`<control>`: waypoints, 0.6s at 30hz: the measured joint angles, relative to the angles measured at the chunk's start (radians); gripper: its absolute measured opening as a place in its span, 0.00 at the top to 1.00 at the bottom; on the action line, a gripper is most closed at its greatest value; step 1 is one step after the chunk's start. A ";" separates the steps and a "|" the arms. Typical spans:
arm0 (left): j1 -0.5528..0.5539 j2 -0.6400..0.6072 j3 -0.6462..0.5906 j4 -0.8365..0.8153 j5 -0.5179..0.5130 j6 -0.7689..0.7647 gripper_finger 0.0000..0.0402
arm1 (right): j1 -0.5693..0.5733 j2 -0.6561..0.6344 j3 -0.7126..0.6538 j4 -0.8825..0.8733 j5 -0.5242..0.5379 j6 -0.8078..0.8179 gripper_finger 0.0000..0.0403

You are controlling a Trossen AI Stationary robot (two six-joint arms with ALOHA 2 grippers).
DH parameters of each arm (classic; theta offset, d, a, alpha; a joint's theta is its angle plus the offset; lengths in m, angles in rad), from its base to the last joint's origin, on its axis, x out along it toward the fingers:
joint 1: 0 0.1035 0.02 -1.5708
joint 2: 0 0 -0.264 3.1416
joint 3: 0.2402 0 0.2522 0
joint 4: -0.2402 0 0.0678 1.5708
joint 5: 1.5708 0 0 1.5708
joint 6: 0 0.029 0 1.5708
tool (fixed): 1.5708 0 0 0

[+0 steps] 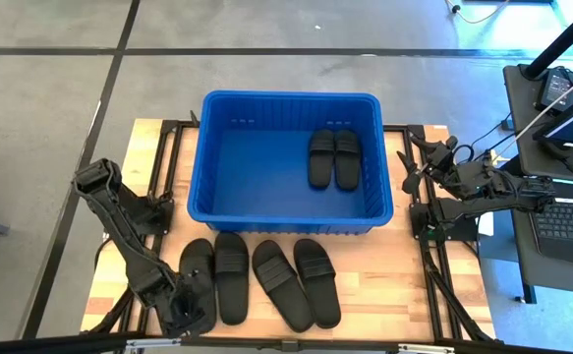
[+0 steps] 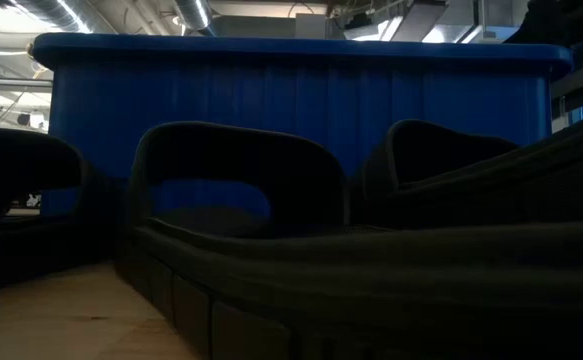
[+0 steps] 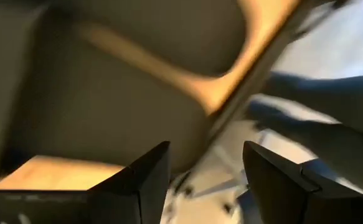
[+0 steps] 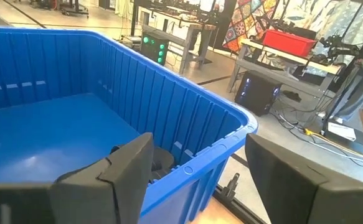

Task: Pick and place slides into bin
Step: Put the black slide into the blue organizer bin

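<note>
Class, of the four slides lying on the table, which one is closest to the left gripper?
The leftmost slide of the row in front of the bin; the left gripper hovers over its near end, while the other three lie further right.

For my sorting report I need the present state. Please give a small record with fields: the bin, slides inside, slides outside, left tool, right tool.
bin: large bright blue plastic tub, at the far middle of the wooden table
slides inside: two matte black slide sandals, side by side near the right wall
slides outside: four matte black slide sandals in a row on the table, in front of the bin
left tool: left tool open, low over the leftmost outside slide
right tool: right tool open, beside the bin's right wall, empty
</note>
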 joint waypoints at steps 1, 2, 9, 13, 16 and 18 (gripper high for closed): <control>0.000 0.003 0.008 -0.050 0.017 -0.017 0.52 | 0.000 0.000 0.000 0.000 0.000 0.002 0.37; 0.000 0.006 0.019 -0.103 0.024 -0.032 0.52 | 0.000 0.000 0.000 0.000 0.000 0.002 0.37; 0.003 0.086 0.212 -0.577 0.037 -0.054 0.52 | 0.000 0.000 0.000 -0.001 0.000 0.002 0.37; 0.007 0.173 0.277 -0.659 0.045 -0.009 0.52 | 0.000 0.000 0.000 -0.001 0.000 0.002 0.37; 0.010 0.243 0.282 -0.655 0.045 0.029 0.52 | 0.000 0.000 0.000 -0.001 0.000 0.002 0.37; 0.011 0.286 0.282 -0.649 0.048 0.051 0.52 | 0.000 0.000 0.000 -0.001 0.000 0.002 0.37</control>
